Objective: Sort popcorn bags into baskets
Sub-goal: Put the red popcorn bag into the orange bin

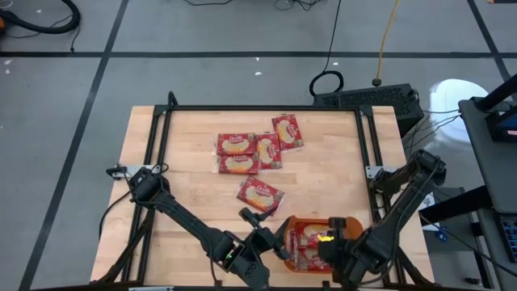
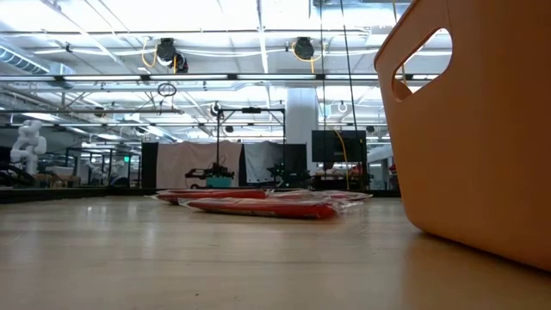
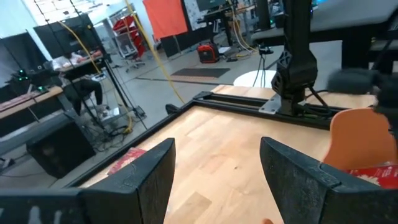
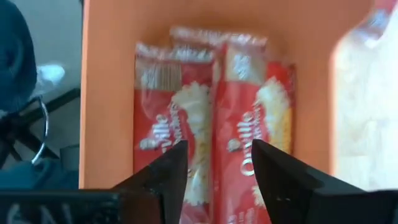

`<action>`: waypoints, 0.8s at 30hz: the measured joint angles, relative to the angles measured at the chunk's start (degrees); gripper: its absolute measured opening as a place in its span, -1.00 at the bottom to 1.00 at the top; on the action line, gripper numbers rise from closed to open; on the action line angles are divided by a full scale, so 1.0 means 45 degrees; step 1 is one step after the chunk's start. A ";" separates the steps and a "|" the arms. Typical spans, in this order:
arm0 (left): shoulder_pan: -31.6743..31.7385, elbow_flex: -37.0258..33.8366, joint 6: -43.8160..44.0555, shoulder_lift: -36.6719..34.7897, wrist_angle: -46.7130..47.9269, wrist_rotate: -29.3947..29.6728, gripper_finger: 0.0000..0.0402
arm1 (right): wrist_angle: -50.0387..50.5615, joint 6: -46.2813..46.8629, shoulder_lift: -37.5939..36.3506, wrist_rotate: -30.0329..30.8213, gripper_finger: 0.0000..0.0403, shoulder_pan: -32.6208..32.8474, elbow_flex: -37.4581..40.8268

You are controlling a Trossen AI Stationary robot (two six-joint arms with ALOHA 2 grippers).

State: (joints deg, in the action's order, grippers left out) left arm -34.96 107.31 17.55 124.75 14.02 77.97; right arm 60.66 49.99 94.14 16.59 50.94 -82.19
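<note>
Flat red popcorn bags point(image 1: 260, 195) with cream oval labels: five lie loose mid-table, at least three in the shallow orange plastic basket point(image 1: 292, 224) at the near edge. Light, crinkly, likely slippery; best pinched across a short edge. Right gripper point(image 4: 214, 171) hovers over the basket, fingers released, empty. Left gripper point(image 3: 214, 180) waits beside it, fingers apart.
</note>
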 joint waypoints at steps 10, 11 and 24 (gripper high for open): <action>-0.0104 0.0000 0.3257 0.0000 0.3321 -0.0392 0.19 | -0.0543 -0.0561 -0.1634 0.5714 -0.20 0.1652 0.0697; -0.0110 0.0000 0.3799 0.0000 0.3929 -0.0677 0.19 | -0.0797 -0.0730 -0.1691 0.6450 -0.20 0.1816 0.0958; 0.0275 -0.1663 0.8528 0.0024 0.7589 -0.3782 0.19 | -0.4693 -0.4617 -0.2063 1.1360 -0.21 0.1943 0.4750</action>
State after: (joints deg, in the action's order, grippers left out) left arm -33.72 99.82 55.93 124.86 48.17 60.96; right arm 39.55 29.21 84.85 67.72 59.68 -60.82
